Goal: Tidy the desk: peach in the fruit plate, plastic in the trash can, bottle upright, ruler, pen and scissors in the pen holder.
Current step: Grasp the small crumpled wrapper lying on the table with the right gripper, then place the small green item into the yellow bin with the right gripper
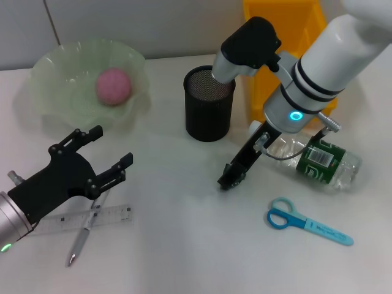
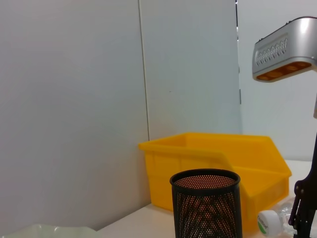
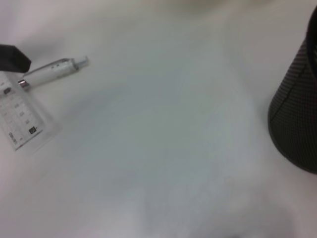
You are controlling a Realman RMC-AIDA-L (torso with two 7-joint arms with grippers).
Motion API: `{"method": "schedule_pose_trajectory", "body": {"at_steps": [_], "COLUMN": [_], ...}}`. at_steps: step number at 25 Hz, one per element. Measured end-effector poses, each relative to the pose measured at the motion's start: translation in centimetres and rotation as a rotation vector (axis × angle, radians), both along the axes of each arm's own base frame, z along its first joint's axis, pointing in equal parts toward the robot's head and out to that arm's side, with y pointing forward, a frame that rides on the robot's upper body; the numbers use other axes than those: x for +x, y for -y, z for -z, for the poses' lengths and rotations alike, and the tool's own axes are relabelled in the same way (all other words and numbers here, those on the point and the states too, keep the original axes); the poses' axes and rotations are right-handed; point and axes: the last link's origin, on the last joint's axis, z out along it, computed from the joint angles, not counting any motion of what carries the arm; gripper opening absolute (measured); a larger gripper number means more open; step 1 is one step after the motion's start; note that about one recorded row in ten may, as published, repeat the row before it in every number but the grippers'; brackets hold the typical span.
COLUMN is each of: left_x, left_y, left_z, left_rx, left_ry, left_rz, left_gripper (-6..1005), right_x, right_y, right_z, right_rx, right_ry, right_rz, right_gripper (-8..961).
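Observation:
A pink peach (image 1: 114,86) lies in the pale green fruit plate (image 1: 55,73) at the back left. The black mesh pen holder (image 1: 209,104) (image 2: 206,204) (image 3: 297,124) stands mid-table. Right of it the bottle (image 1: 318,159) lies on its side, its white cap (image 2: 270,222) toward the holder. Blue scissors (image 1: 306,223) lie at the front right. A clear ruler (image 1: 86,217) (image 3: 20,116) and a pen (image 1: 82,236) (image 3: 52,71) lie crossed at the front left. My left gripper (image 1: 113,149) hovers open just above them. My right gripper (image 1: 233,176) points down at the table beside the bottle's neck. Some plastic shows.
A yellow bin (image 1: 282,37) (image 2: 223,163) stands behind the pen holder at the back right. The right arm's white forearm (image 1: 343,55) reaches over the bin and the bottle. A white wall rises behind the table.

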Motion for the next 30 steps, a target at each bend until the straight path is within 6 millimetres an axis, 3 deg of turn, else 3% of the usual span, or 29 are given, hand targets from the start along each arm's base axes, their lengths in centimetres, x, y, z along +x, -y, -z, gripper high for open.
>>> {"method": "schedule_pose_trajectory", "body": {"at_steps": [10,15,26,30], "left_x": [0.00,0.00,0.03,0.03], "left_y": [0.01,-0.01,-0.06,-0.06], "left_z": [0.02,0.00,0.00,0.00], "left_rx": [0.001,0.003,0.003,0.003], "left_ry": [-0.001,-0.001,-0.002,-0.002], "left_rz": [0.000,0.001,0.001,0.001], "left_gripper": [813,813,812,812], "right_x": [0.00,0.12,0.38,-0.17], "right_y": [0.06,0.05,0.26,0.36], "right_z": [0.31,0.31,0.31,-0.26], "right_rx": [0.006,0.011,0.007,0.002], "right_ry": [0.023,0.020,0.015,0.008], "right_rz": [0.005,0.008,0.021,0.020], "right_gripper": [756,544,394,394]}}
